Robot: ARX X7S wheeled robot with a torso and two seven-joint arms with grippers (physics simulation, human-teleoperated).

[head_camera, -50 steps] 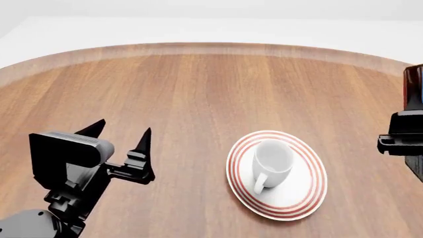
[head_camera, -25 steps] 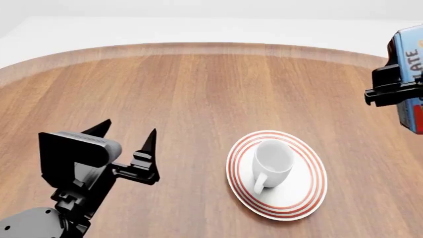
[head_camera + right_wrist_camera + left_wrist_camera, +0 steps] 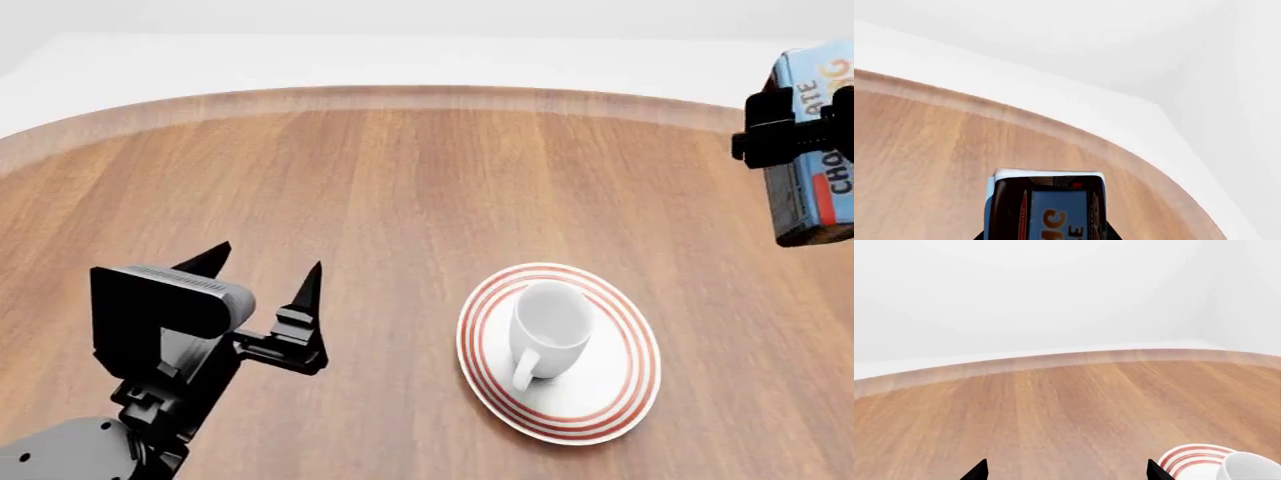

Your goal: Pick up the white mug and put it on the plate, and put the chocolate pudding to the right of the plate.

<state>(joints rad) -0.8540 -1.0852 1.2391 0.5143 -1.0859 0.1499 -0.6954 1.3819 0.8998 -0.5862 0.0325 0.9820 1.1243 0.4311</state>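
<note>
Right end effector point(image 3: 787, 130) clamps chocolate pudding point(image 3: 811, 150); left end effector point(image 3: 263, 275) spread, empty.

Table point(image 3: 400, 180) – matt wood grain; white mug point(image 3: 550, 330) – glossy ceramic.

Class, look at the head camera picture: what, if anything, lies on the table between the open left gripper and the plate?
Nothing. In the head view only bare wooden table shows between the left gripper and the plate, which carries the white mug.

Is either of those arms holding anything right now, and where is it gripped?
The right pincer holds the chocolate pudding by its sides, lifted off the table. The left pincer is open and empty.
</note>
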